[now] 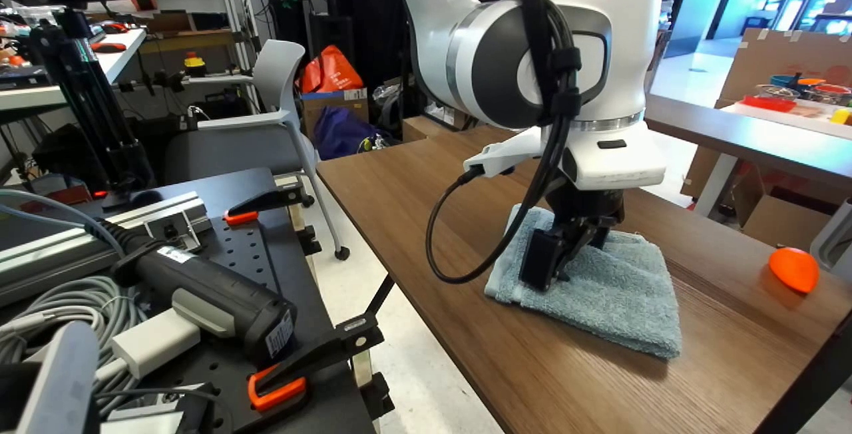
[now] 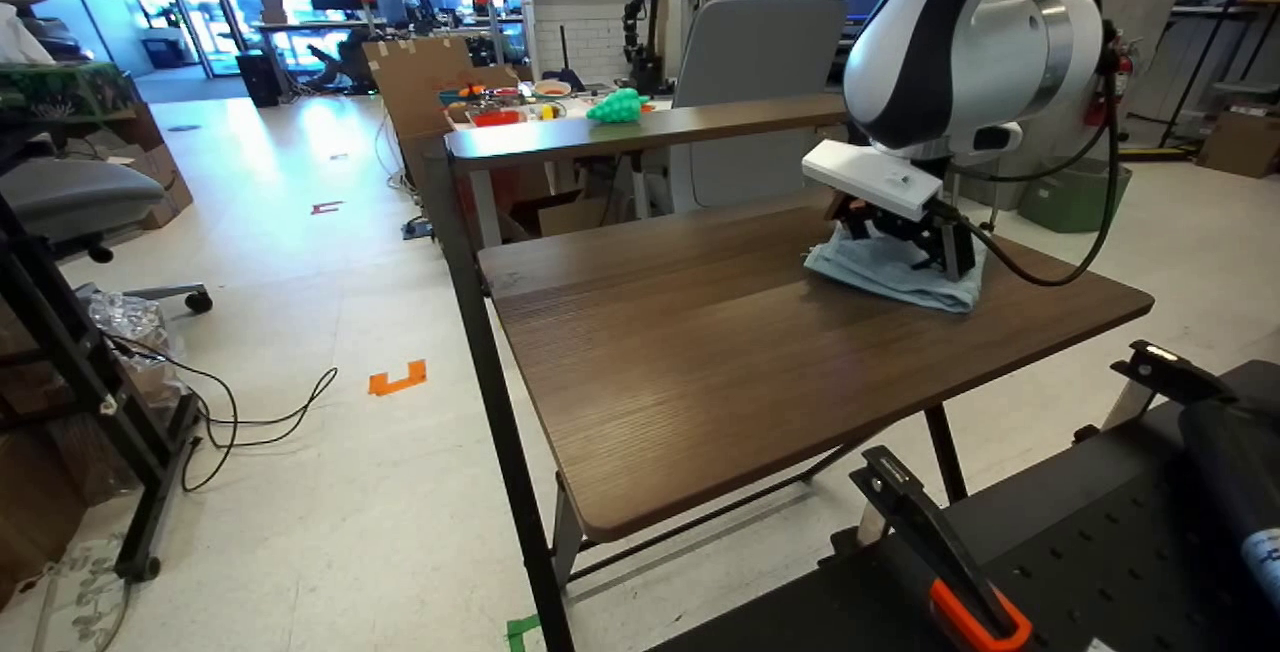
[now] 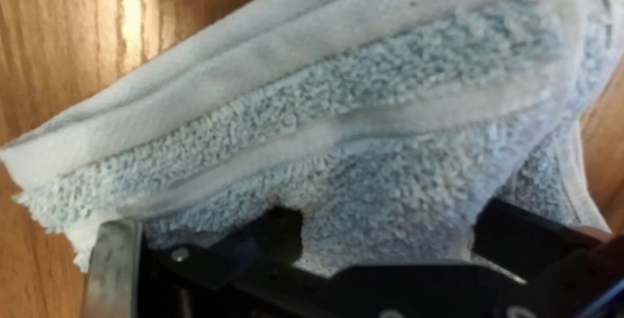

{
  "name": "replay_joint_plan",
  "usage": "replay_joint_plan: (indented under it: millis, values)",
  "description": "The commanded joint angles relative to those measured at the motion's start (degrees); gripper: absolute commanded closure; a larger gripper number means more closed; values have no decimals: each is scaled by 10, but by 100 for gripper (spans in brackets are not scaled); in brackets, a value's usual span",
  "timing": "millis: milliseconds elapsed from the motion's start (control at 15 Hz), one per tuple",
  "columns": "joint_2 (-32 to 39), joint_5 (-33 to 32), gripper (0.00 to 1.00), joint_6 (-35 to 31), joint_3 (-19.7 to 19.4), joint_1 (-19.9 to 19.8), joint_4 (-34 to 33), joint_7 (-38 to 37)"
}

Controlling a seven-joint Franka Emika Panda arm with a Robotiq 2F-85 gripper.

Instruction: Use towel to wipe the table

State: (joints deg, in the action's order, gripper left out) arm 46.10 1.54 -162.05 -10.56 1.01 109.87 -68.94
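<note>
Towel (image 1: 626, 297) laid folded on table (image 2: 680, 362), right under the jaws; jaws spread wide, towel between, no pinch seen. Straddled like this probably so a fold can be gripped, or the towel pushed along for wiping.

Counting from the gripper (image 2: 905, 247) in an exterior view, the dark brown wood-grain table (image 2: 680, 362) offered broad clear passage from 7 to 9 o'clock. Between 3 and 4 lay a shorter bare strip, crossed by the looping black cable (image 2: 1045, 282). The white Panda arm (image 2: 1000, 62) blocked the space at 1. A black post (image 2: 492, 387) stood just beside the table's edge at 8. A clamp (image 2: 930, 532) at 6 reached from the perforated black bench (image 2: 1120, 522) toward a floor gap. In an exterior view, at 3 o'clock from the gripper, an orange rounded object (image 1: 794, 269) showed near the table's edge. In the wrist view the blue-grey towel (image 3: 390, 186) filled the space between the parted fingers (image 3: 285, 235).
</note>
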Motion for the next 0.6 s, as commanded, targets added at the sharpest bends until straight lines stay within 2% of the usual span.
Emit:
replay_joint_plan:
  millis: [0,133,267,533]
  values:
    - [3,24,0,2,-10,11,-2,18]
    - [12,25,0,9,-14,16,-11,11]
    - [27,23,0,3,-12,8,-16,22]
    - [60,17,0,7,-35,-15,-37,43]
